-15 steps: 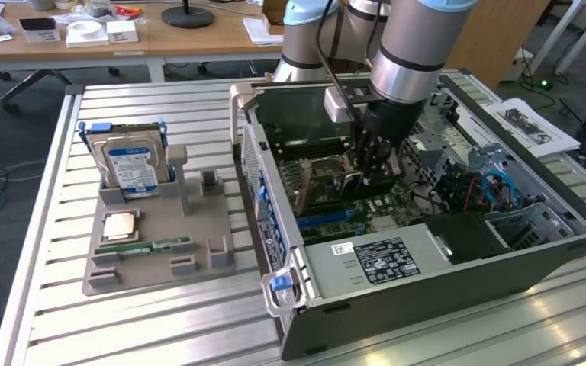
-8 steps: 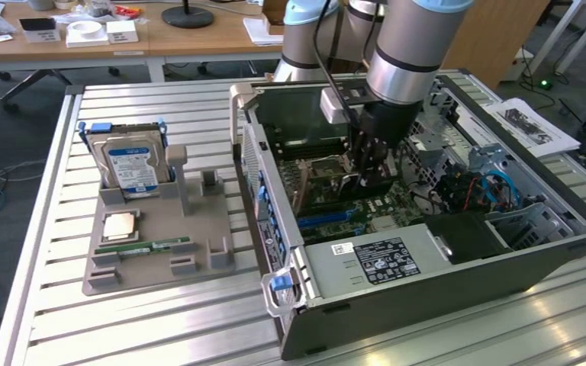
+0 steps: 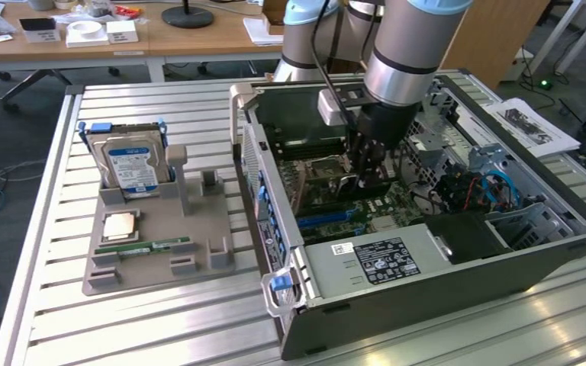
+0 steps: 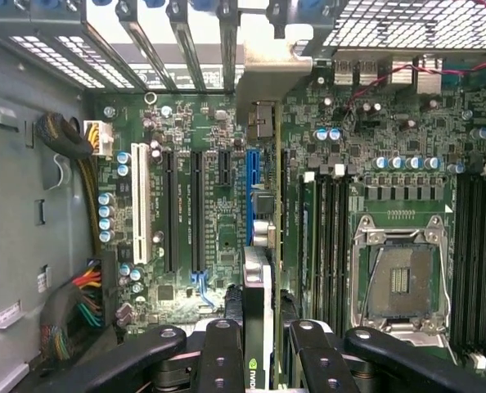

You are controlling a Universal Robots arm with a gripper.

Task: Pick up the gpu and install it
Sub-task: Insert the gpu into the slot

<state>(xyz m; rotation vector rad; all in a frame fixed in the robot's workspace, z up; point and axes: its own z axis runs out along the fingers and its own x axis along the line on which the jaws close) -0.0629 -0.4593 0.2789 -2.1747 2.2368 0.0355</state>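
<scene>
Nearest, open computer case (image 3: pixel 415 305) on the slatted table (image 3: pixel 171 320), its labelled power supply (image 3: pixel 380 261) at the near end. On the exterior view's left, a grey holder (image 3: pixel 140 271) carries a green memory stick (image 3: pixel 156 246), and farther back a hard drive (image 3: pixel 133 166) stands upright. Inside the case, the gripper (image 3: pixel 369 171) points down, fingers (image 4: pixel 222 352) clamped narrow on the gpu (image 4: pixel 258 282). The card stands on edge above the motherboard (image 4: pixel 194 164), in line with the blue slot (image 4: pixel 249 188); contact with the slot cannot be told. Farthest, a wooden desk (image 3: pixel 201 38).
</scene>
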